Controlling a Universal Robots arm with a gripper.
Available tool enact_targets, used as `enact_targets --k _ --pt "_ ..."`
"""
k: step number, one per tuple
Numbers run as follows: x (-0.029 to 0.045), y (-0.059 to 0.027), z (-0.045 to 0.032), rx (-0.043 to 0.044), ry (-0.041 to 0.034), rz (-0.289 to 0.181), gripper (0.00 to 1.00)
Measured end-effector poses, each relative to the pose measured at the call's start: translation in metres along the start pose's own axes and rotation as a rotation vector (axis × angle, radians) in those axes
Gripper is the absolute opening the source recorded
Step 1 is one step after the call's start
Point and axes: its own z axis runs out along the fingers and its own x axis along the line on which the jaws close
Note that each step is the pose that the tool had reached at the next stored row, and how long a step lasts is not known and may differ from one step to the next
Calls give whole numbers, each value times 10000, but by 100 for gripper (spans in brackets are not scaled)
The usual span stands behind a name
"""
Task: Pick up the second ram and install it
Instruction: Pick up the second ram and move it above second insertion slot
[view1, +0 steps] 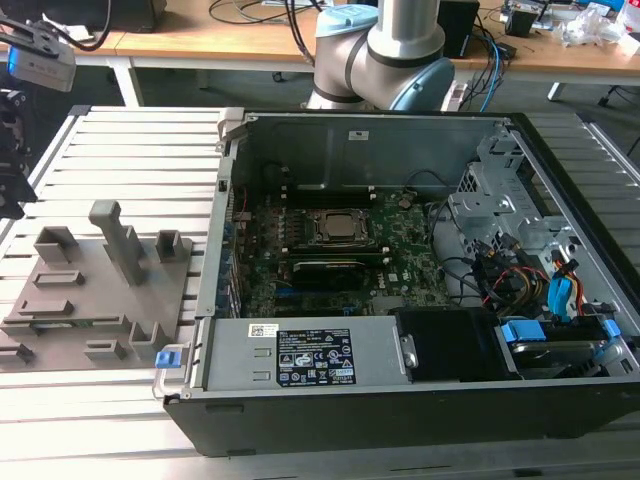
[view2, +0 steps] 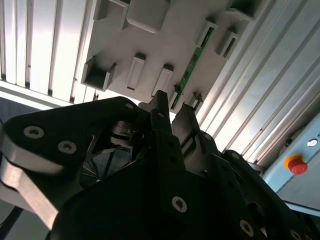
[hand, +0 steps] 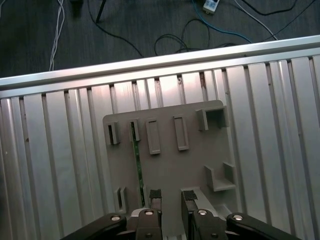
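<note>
The second ram (hand: 138, 167) is a thin green stick standing on edge in a slot of the grey fixture block (hand: 170, 170); in the second wrist view the ram (view2: 192, 65) runs along the block's (view2: 150, 50) edge. In the first wrist view my gripper (hand: 172, 199) hovers above the block, open, with nothing between its fingers (hand: 155, 196). The stick lies just to one side of the gap, apart from both fingers. In the second wrist view the gripper (view2: 172, 112) points at the block. In the exterior view the gripper (view1: 10, 165) hangs at the far left, above the fixture block (view1: 90, 290).
An open computer case (view1: 400, 400) with its green motherboard (view1: 340, 250) lies at the exterior view's right of the block, on the slatted aluminium table (view1: 150, 150). A red stop button (view2: 296, 164) sits beyond the table. Cables (hand: 175, 37) lie on the floor past the table's edge.
</note>
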Motion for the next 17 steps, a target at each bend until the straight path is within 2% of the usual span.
enact_targets --k 17 --pt "11 -6 142 0 -1 0 30"
